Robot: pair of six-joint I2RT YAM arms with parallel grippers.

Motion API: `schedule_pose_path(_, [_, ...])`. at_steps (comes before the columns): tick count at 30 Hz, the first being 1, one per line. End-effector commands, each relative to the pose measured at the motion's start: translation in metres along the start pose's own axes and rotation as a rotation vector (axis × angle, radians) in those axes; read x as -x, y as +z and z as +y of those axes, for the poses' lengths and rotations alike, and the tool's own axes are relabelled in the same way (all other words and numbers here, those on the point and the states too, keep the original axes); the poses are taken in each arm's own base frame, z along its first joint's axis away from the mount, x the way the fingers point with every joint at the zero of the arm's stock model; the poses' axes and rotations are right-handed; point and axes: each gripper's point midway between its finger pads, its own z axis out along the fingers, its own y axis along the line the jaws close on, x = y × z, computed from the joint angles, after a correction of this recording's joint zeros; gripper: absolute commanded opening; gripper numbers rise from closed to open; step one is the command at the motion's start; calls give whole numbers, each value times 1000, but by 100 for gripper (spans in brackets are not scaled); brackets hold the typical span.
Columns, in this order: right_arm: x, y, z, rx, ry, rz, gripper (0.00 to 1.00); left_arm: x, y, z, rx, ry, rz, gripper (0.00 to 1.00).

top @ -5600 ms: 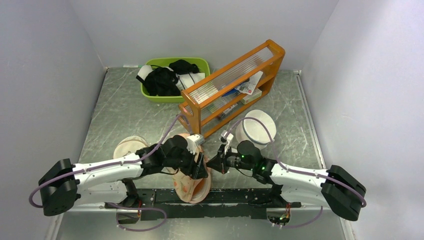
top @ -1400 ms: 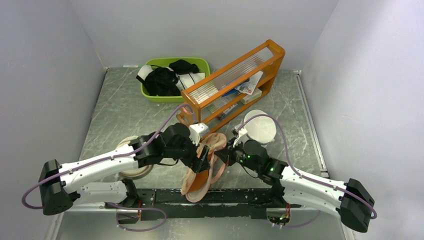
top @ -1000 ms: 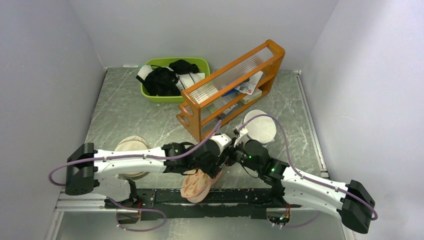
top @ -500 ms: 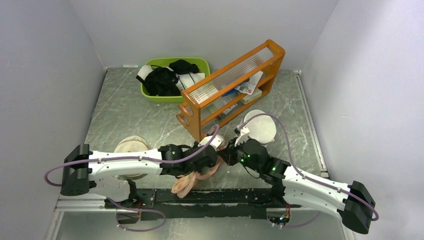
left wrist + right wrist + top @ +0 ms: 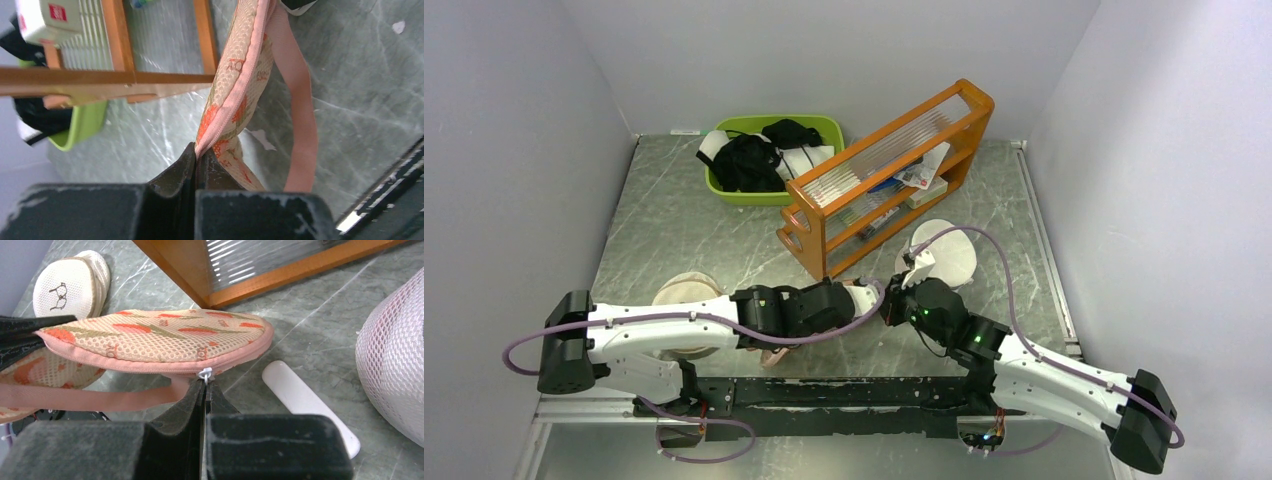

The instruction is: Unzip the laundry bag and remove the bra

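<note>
Left fingers (image 5: pixel 192 159): together, clamped on the pink zipper rim of the laundry bag (image 5: pixel 235 85) at the end away from the slider. A second ago they stood apart, so this grip is new. Right fingers (image 5: pixel 200 396): together, pinching the small white zipper pull (image 5: pixel 205 374) at the bag's lower edge.

Effect on the task: the bag is now gripped at both ends and held taut between them, which is the condition needed before the pull can travel. Along the edge seen from the right wrist the zipper reads as closed, so unzipping is judged not yet begun. The bra is not visible and is presumably inside the bag.

Location: the bag hangs on edge just in front of the near end of the orange rack (image 5: pixel 884 170), its pink strap (image 5: pixel 300 100) looping below. From above, the arms hide nearly all of it.

Pose: the left arm has reached further forward. It lies low over the worktop (image 5: pixel 674 240), running right towards the rack. The right arm extends forward and left to meet it in front of the rack.
</note>
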Motion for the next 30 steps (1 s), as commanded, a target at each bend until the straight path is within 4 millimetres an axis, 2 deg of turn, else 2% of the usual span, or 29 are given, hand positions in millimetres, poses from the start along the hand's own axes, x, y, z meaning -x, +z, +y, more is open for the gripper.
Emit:
schedule_pose_path(1, [0,0,4,37,-18,-9,0,29,-1,17,44,201,-104,7])
schedule_pose_path(4, [-5,-3,7,72,-8,-5,0,5,12,1,4,262,-68,7])
schedule_pose_path(6, [-6,-4,10,94,-10,-8,0,-12,17,-24,-105,250,-41,8])
schedule_pose_path(8, [-7,-4,12,109,-15,-5,0,-21,14,-50,-247,216,-25,16])
schedule_pose_path(10, [-11,-3,14,121,-20,13,0,-27,11,-68,-336,179,-13,24])
schedule_pose_path(14, [-16,-1,25,181,-24,38,0,-34,6,-81,-391,96,-11,41])
schedule_pose_path(17, [-19,1,28,202,-27,44,0,-23,-2,-80,-401,5,-51,59])
schedule_pose_path(20, [-19,0,31,217,-13,42,0,4,-16,-79,-427,-134,-155,71])
schedule_pose_path(24, [-19,0,37,250,1,41,0,42,-30,-71,-437,-335,-308,76])
schedule_pose_path(27, [-26,1,39,267,4,64,0,52,-25,-63,-382,-477,-347,74])
schedule_pose_path(30, [-31,1,39,268,14,78,0,52,-14,-67,-360,-559,-349,76])
